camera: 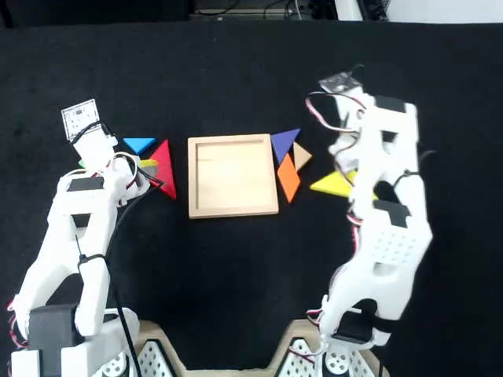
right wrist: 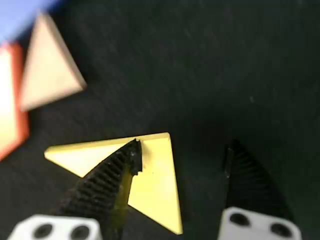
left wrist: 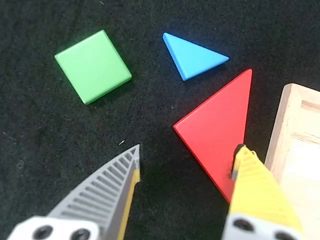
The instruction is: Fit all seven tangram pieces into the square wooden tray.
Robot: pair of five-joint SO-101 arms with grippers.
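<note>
The square wooden tray (camera: pixel 233 175) lies mid-table with nothing in it. To its left are a blue triangle (left wrist: pixel 194 56), a large red triangle (left wrist: pixel 217 127) and a green square (left wrist: pixel 93 65). My left gripper (left wrist: pixel 187 157) hangs open above the red triangle's near corner, its yellow finger over the edge nearest the tray (left wrist: pixel 300 140). Right of the tray lie a purple triangle (camera: pixel 284 143), a tan triangle (right wrist: pixel 47 67), an orange parallelogram (camera: pixel 288 177) and a yellow triangle (right wrist: pixel 150 175). My right gripper (right wrist: pixel 184 150) is open, one finger over the yellow triangle, the other over bare cloth.
Black cloth covers the table. Both arm bases stand at the front edge. In the high view the right arm's body hides part of the yellow triangle (camera: pixel 334 184), and the left arm covers most of the green square.
</note>
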